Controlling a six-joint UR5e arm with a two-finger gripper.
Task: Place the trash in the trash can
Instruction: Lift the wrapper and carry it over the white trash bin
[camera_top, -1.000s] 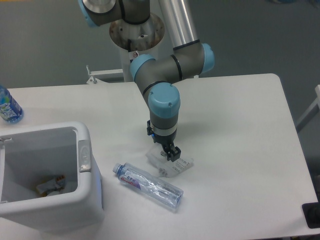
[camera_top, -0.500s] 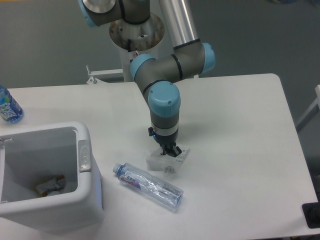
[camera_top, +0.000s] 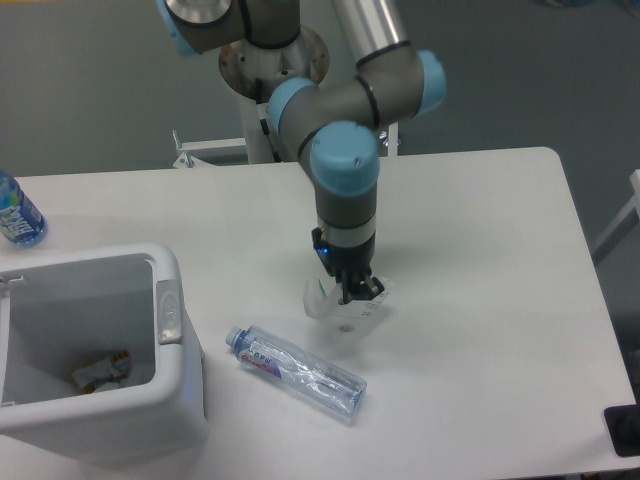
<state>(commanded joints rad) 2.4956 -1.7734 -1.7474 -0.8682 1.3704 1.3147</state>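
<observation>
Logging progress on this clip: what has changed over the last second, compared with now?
The gripper closed on the white pouch and has lifted it off the table; the pouch now hangs from the fingers instead of lying flat, and the arm has risen slightly. The clear bottle, the trash can and the blue-tinted bottle stayed put.

A blue-tinted bottle (camera_top: 17, 213) with a blue-green label stands upright at the far-left edge of the white bench (camera_top: 480, 250), well apart from the pincer (camera_top: 352, 290). Behind the bench, a grey floor (camera_top: 90, 90) and a white bracket (camera_top: 205, 148).
</observation>
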